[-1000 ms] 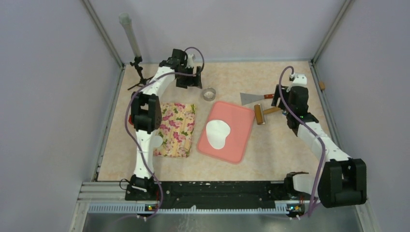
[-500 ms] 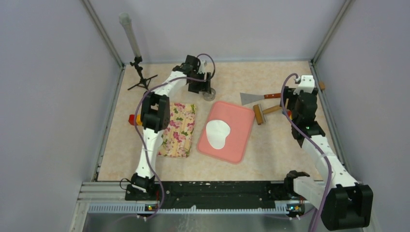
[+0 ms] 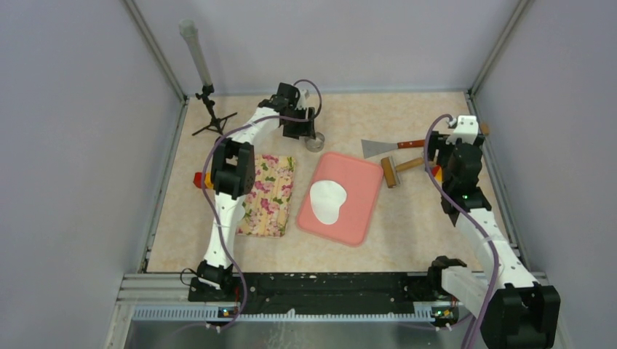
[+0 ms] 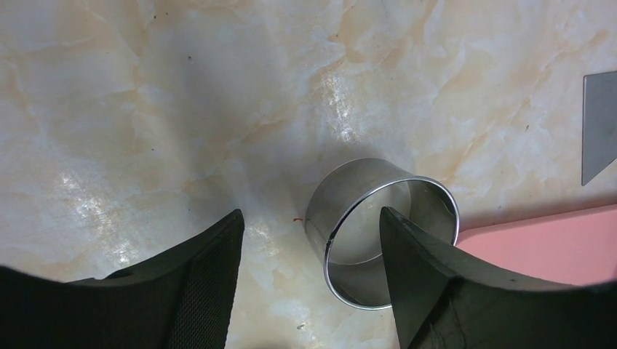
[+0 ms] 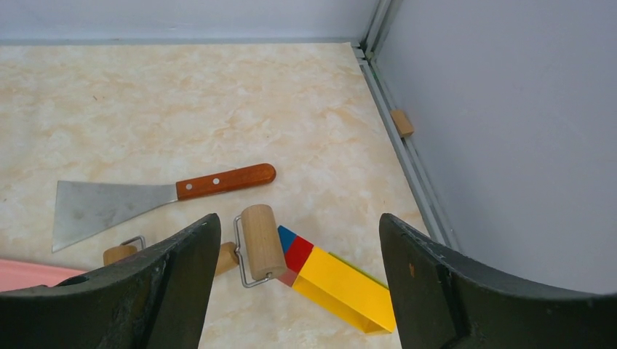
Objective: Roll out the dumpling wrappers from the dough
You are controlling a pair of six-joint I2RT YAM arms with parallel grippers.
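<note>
The dough [image 3: 327,201] is a flattened irregular white sheet on the pink board [image 3: 360,218]. One dumpling wrapper lies on the floral cloth, partly hidden by my left arm. The metal ring cutter [image 3: 314,142] stands on the table just behind the board. My left gripper [image 3: 304,133] is open and low over it. In the left wrist view the gripper [image 4: 311,214] straddles the near wall of the ring cutter [image 4: 364,182], with the right finger over its opening. My right gripper [image 3: 439,154] is open and empty above the table at the right. In its wrist view the gripper [image 5: 298,218] hangs above the wooden roller [image 5: 262,240].
A metal scraper with a wooden handle [image 3: 393,147] and the wooden roller [image 3: 396,171] lie right of the board. A multicoloured block [image 5: 338,280] lies beside the roller. A floral cloth [image 3: 265,193] lies left of the board. A small tripod with a tube [image 3: 207,102] stands at the back left.
My left gripper has swung right and come down at the ring cutter. My right arm has drawn back to the right, away from the roller and scraper.
</note>
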